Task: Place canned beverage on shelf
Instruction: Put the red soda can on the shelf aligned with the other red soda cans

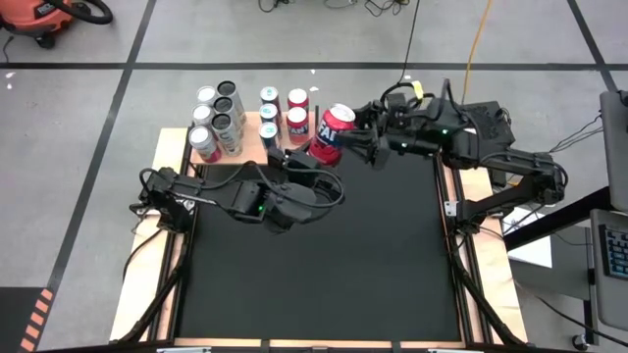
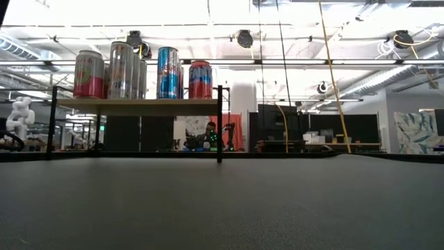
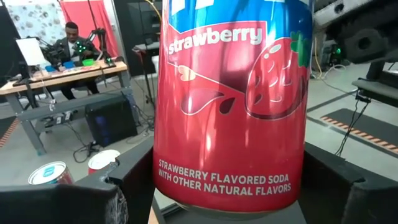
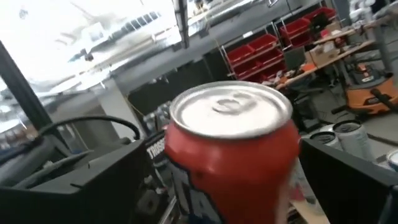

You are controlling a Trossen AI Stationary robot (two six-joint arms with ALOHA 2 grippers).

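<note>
While a red strawberry soda can (image 1: pixel 335 133) is clamped in the left claw (image 1: pixel 328 165), the right claw (image 1: pixel 365 143) is closed around it near its silver top. Beyond both, other cans (image 1: pixel 224 116) stand on the wooden shelf (image 1: pixel 250 137).

Robotics lab or workshop hall, open plan. Grey concrete floor (image 1: pixel 118 39) marked with black tape lines. High ceiling with exposed white ducts and pipes (image 2: pixel 409 76), yellow cable (image 2: pixel 331 76) hanging down. Red plastic storage bins on metal racks (image 4: pixel 258 53). Orange shop vacuum (image 1: pixel 39 18) on floor. Long wooden workbench (image 3: pixel 59 73) with seated person (image 3: pixel 65 45) among small green-lit equipment. White robot figure (image 2: pixel 19 114) at room's edge.
</note>
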